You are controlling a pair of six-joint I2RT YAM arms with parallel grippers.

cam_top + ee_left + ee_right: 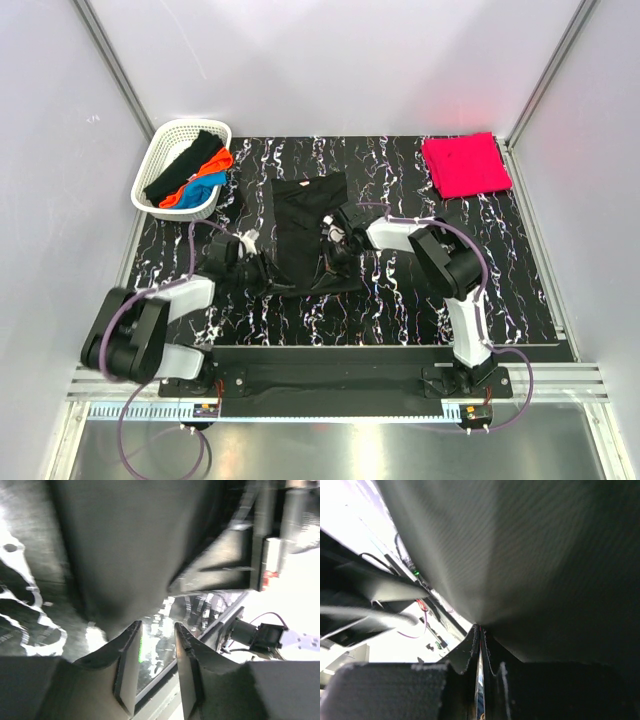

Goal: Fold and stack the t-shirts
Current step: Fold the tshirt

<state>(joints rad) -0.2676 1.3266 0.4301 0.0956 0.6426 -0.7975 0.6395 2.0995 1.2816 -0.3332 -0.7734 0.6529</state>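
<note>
Between the two grippers lies the black t-shirt [305, 225], rumpled. Right gripper [480, 628] is pinched tight on its cloth, and the shirt drapes right over the fingers. Left gripper [157, 626] shows a narrow gap with nothing in it, cloth just ahead of its tips. Pinkish-red t-shirt [465, 165] sits folded, well beyond the right gripper.

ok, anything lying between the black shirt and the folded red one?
Nothing visible. Only bare table lies between the black shirt and the red shirt at the far right corner. The basket sits far left, off that path.
</note>
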